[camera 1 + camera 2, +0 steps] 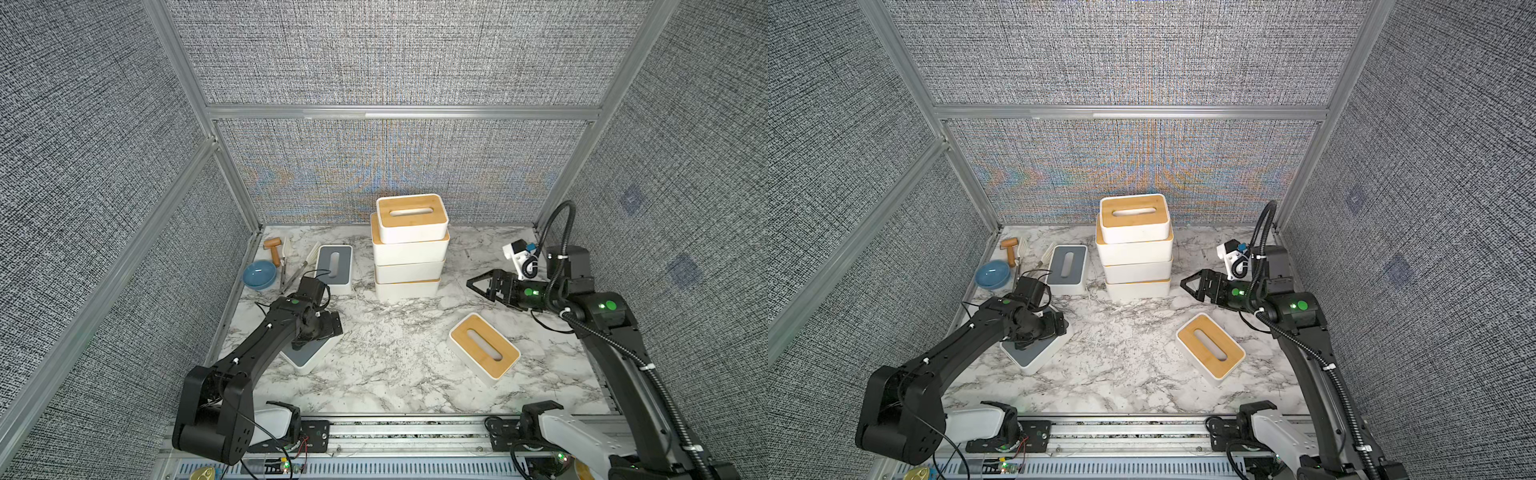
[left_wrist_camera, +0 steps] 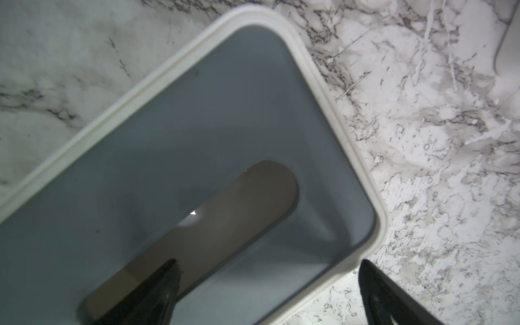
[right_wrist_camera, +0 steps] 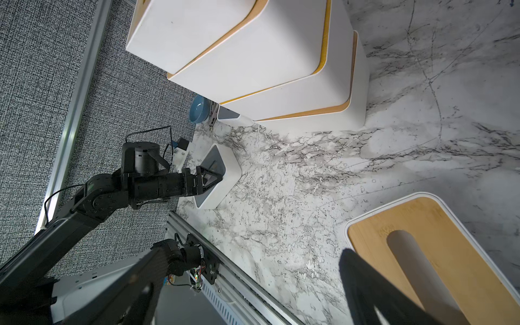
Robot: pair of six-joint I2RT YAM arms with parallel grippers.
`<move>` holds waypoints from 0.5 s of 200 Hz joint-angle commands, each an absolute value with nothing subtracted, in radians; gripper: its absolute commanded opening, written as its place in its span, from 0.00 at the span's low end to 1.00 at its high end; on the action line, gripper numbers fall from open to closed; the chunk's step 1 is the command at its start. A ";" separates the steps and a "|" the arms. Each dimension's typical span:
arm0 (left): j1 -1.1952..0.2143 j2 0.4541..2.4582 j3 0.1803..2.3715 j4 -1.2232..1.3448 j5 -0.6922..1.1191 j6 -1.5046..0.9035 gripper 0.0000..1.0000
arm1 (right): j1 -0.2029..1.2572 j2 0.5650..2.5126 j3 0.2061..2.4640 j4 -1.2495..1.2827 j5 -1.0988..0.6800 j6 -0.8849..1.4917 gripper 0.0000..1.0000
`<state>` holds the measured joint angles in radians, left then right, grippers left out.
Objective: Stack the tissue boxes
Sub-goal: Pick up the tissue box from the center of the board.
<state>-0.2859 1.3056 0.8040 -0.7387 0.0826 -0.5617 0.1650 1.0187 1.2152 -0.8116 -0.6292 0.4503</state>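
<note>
The left gripper (image 2: 267, 295) is hanging over the near grey-lidded tissue box (image 1: 309, 358), which is lying at an angle at the left front of the marble table (image 1: 395, 374). Its fingers are standing wide apart. In the left wrist view one finger (image 2: 152, 292) is showing over the oval slot and the other just outside the white rim. Both are cut off by the picture edge, so I cannot tell whether they are touching the box. In both top views the arm's wrist is covering most of this lid.

The right gripper (image 1: 478, 286) is hovering to the right of the stack (image 1: 409, 266), apart from it, with its fingers spread and holding nothing. The stack is standing in the middle at the back: four bamboo-lidded tissue boxes, slightly shifted one on another. Only the top lid (image 1: 411, 212) is showing fully.

A fifth bamboo-lidded tissue box (image 1: 484, 351) is lying alone at the right front, turned diagonally. A second grey-lidded tissue box (image 1: 334, 268) is standing left of the stack, and the left arm is just reaching over its near left corner. A blue bowl (image 1: 259, 274) is sitting by the left wall, and beside it small utensils (image 1: 282, 259) are lying, too small to name.
</note>
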 commanded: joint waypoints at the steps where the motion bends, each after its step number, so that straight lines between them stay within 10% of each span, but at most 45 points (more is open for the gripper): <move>1: -0.288 1.291 0.792 -0.735 0.222 -0.555 0.99 | 0.167 1.015 1.215 -0.816 -0.624 0.452 0.99; 100: -0.411 1.233 0.762 -0.736 0.148 -0.673 0.96 | 0.166 1.009 1.201 -0.805 -0.626 0.469 0.99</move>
